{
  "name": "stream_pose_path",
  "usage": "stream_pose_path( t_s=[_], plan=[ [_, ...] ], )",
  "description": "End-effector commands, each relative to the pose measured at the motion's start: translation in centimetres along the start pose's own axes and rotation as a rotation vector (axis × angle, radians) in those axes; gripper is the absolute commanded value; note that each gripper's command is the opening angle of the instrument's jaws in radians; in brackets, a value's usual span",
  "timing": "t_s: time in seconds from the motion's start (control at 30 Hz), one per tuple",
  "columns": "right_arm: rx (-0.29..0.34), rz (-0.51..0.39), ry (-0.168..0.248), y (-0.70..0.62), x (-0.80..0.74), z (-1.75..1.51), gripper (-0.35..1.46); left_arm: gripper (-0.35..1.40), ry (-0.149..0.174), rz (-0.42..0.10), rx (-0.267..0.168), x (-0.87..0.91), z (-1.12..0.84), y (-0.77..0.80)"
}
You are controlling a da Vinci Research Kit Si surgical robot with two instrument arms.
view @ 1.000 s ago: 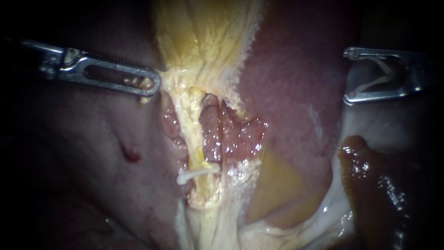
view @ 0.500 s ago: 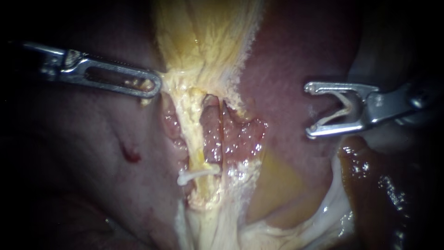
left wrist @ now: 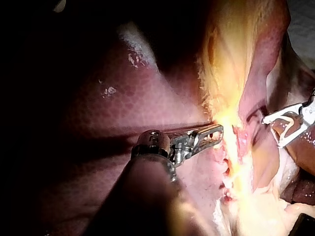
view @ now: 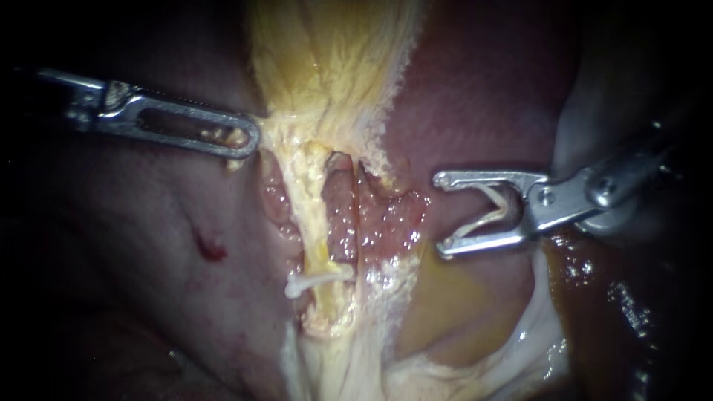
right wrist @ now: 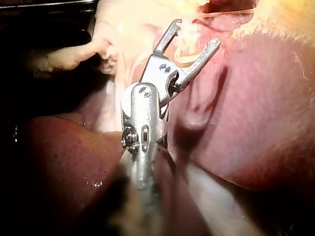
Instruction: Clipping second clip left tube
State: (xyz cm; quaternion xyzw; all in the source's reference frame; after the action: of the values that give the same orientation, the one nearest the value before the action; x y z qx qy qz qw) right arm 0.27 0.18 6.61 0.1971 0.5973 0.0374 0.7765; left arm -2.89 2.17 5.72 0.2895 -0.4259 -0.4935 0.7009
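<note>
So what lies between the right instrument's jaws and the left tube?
Endoscope view: ahead of the right instrument, whose jaws hold a clip, lies glistening red tissue, then a pinkish tube, then the left tube.

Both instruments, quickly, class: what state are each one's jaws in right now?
Left silver slotted-jaw instrument: shut on pale yellow fibrous tissue.
Right silver forked-jaw instrument: holding a white V-shaped clip between spread jaws.

Darkness closes in on every side in the endoscope view, and a strong light falls only on the middle. In the left wrist view a pale grey-white surface (left wrist: 301, 19), of unclear kind, shows beyond the lit area. In the right wrist view a dark flat band (right wrist: 44, 10) lies beyond it.
</note>
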Motion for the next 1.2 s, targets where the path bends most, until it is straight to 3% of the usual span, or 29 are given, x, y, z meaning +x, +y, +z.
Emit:
stream_pose_path(
  t_s=[0.03,0.33,0.7,1.2],
  plan=[
    [0.001,0.004,0.003,0.0,-0.02,0.04,0.48,-0.35,0.0,0.0,0.0,0.0,0.0,0.0],
    [0.039,0.108,0.022,-0.02,-0.17,0.41,0.47,-0.35,0.0,0.0,-0.001,0.01,0.01,0.0],
    [0.074,0.257,0.073,0.03,-0.32,0.8,0.47,-0.35,-0.001,0.0,-0.002,0.02,0.02,0.0],
    [0.089,0.296,0.08,0.07,-0.5,1.07,0.48,-0.35,-0.002,0.007,-0.002,0.03,0.02,0.0]
  ],
)
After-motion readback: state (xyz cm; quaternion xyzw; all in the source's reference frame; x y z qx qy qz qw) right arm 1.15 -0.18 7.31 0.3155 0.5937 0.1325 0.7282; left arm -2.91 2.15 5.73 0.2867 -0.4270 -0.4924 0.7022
